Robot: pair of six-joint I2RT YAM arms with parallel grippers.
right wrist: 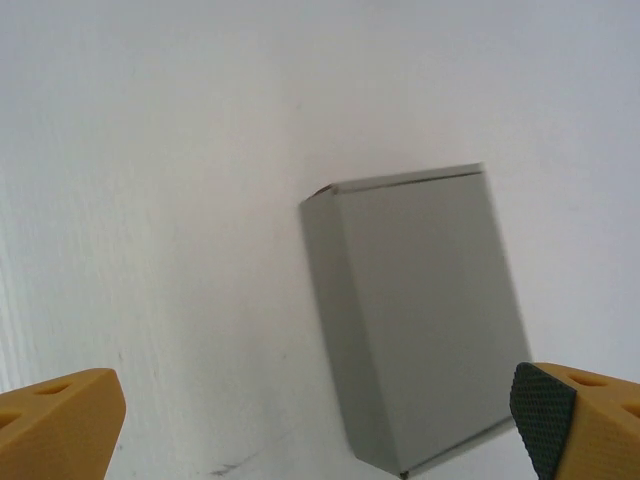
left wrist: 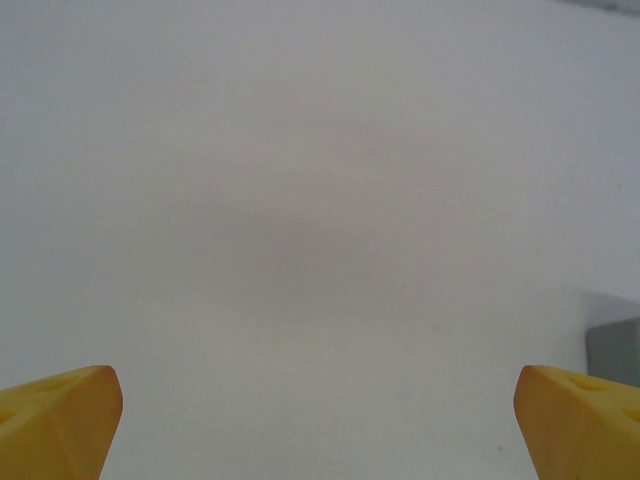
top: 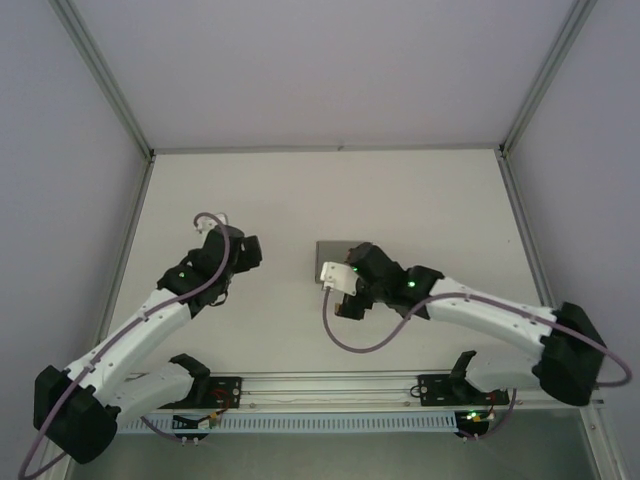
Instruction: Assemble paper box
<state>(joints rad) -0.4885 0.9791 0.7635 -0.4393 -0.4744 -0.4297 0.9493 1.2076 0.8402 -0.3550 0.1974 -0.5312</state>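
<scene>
The plain grey rectangular card box [right wrist: 420, 320] sits closed near the middle of the tabletop [top: 300, 190]; assembly looks done. The right gripper [right wrist: 318, 425] over it and the left gripper [left wrist: 318, 420] both gape wide and empty; the next move is probably to retreat.

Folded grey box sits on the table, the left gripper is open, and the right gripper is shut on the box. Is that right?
Not quite. The right gripper is open, not shut on the paper box: the right wrist view shows its fingers wide apart and the box lying free on the table. The rest holds.
</scene>
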